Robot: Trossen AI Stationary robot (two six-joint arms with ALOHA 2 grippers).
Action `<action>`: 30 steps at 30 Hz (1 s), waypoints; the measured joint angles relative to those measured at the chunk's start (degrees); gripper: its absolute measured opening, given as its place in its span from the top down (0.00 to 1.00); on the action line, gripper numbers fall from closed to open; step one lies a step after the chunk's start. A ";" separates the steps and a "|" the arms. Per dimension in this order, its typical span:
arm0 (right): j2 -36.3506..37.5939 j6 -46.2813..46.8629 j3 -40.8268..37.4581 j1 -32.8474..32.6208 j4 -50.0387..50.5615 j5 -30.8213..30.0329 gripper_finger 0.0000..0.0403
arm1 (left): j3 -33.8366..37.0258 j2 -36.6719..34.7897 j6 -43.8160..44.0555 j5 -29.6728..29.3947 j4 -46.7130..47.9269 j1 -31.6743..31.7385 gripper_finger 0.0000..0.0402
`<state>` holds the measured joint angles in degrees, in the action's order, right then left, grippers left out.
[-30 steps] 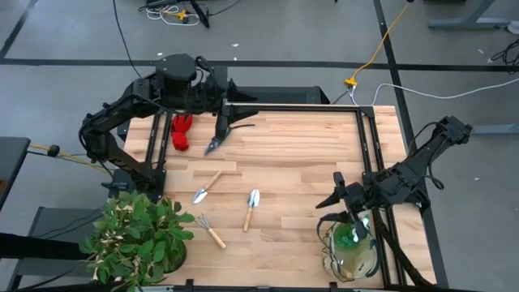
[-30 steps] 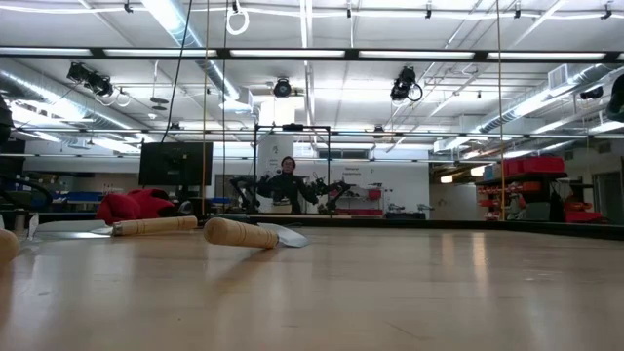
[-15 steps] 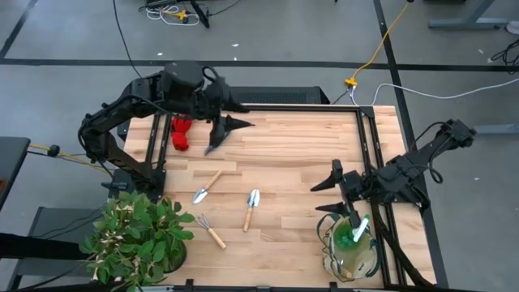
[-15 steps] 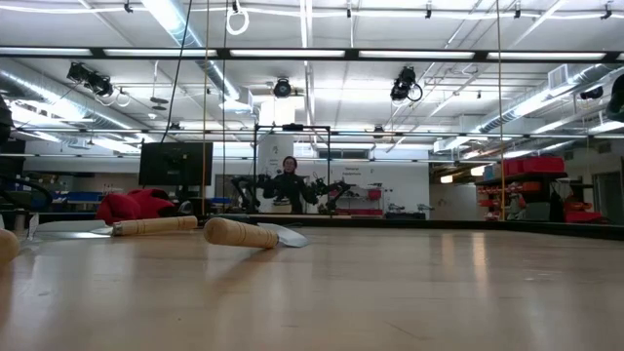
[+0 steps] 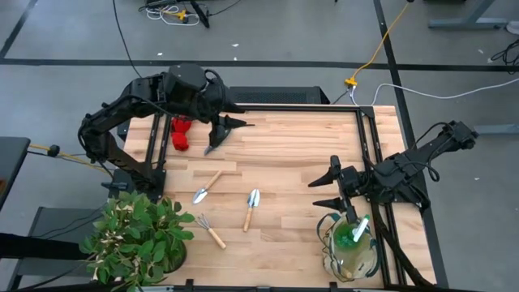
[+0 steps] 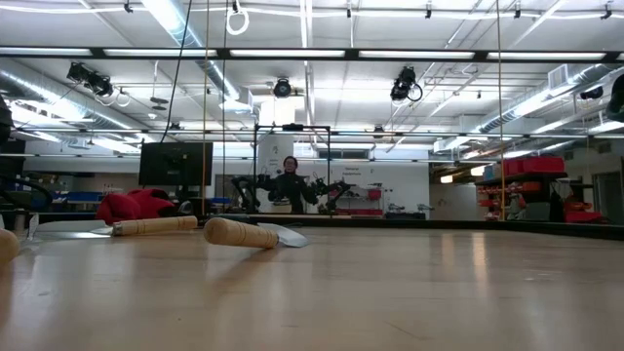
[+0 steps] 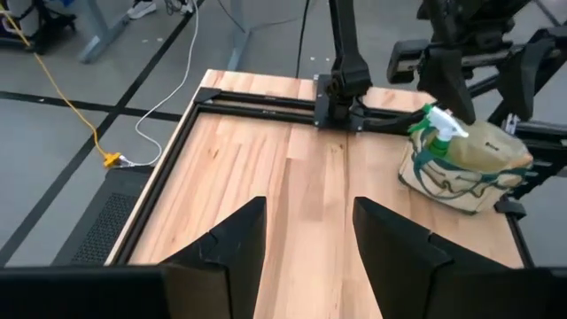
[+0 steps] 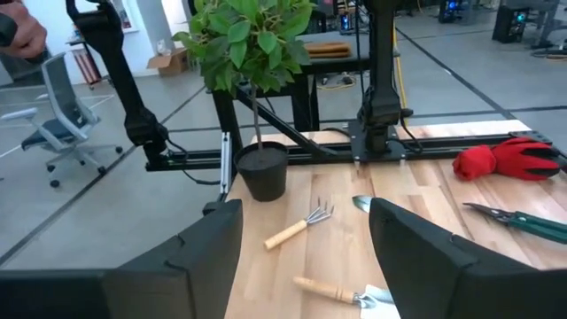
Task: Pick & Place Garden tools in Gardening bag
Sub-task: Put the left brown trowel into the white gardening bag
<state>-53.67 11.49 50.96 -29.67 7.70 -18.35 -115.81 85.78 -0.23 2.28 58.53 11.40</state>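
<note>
We are looking down at one wooden bench [image 5: 292, 146] with one potted plant [image 5: 138, 239] standing at its near left corner and one gardening bag [image 5: 350, 251] sitting at its near right corner. Inside the bag one green-and-white item [image 5: 354, 233] is poking out. On the bare wood we are counting two trowels, one [image 5: 207, 186] lying just left of the other [image 5: 251, 208], one small rake [image 5: 208, 229] lying nearest the plant, one pair of pruning shears [image 5: 217, 139] and one pair of red gloves [image 5: 180, 133] lying at the far left. Our left pincer [image 5: 229, 123] is hovering over the far left part of the bench with its fingers spread apart; the shears are lying right under it and the gloves just beside it, toward the left edge. Our right pincer [image 5: 331, 186] is hanging just above and beside the bag, fingers likewise spread wide and gripping nothing; the trowels and rake are lying well apart from it, toward the plant.
</note>
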 joint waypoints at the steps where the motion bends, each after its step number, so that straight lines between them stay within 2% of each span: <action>1: 0.00 -0.04 0.00 0.06 0.00 0.00 0.39 | 0.00 0.00 -0.16 -0.27 0.42 -0.01 0.56; 12: 0.00 -1.73 0.00 0.13 0.02 -0.07 0.39 | 0.00 0.09 1.07 -2.19 4.67 -0.02 0.56; 15: 0.00 -1.88 0.00 0.13 0.02 -0.09 0.39 | 0.00 0.13 1.31 -2.59 4.63 -0.32 0.56; 25: 0.00 -2.97 0.00 0.13 0.04 -0.09 0.39 | 0.00 0.13 2.43 -9.07 3.54 -2.31 0.56; 30: 0.00 -2.98 0.00 0.11 0.04 -0.07 0.39 | 0.00 0.13 3.08 -9.16 2.40 -2.69 0.56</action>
<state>-53.67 8.50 50.96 -29.56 7.75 -18.41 -115.81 85.91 2.85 -6.87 60.93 8.71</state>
